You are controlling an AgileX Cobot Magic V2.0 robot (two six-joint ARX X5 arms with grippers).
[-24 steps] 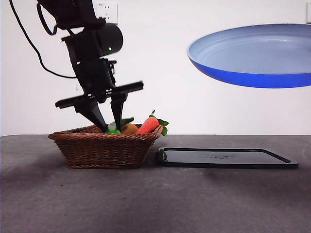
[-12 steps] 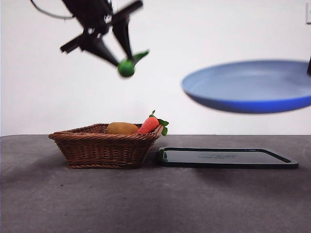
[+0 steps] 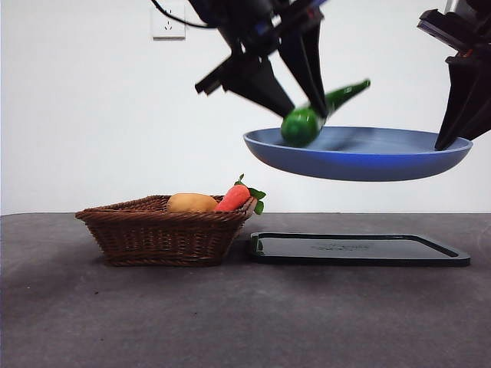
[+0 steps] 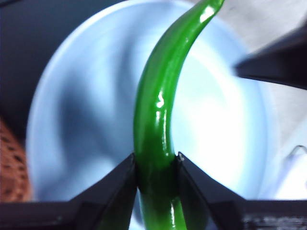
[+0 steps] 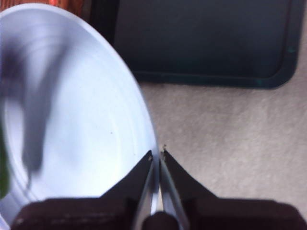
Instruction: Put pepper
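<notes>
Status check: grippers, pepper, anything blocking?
Left gripper shut on pepper, above the plate. Right gripper pinching plate rim, held airborne. Nothing blocking.

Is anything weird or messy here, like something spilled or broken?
Nothing is spilled or broken. The odd sight is the blue plate, held in the air above the dark tray by the right gripper pinching its rim. The left gripper holds the pepper over it.

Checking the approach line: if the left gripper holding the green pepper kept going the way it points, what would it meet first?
Most likely the pale inside of the round blue plate, which fills the view beyond the left gripper and the glossy dark-green pepper; the gap between them is unclear.
</notes>
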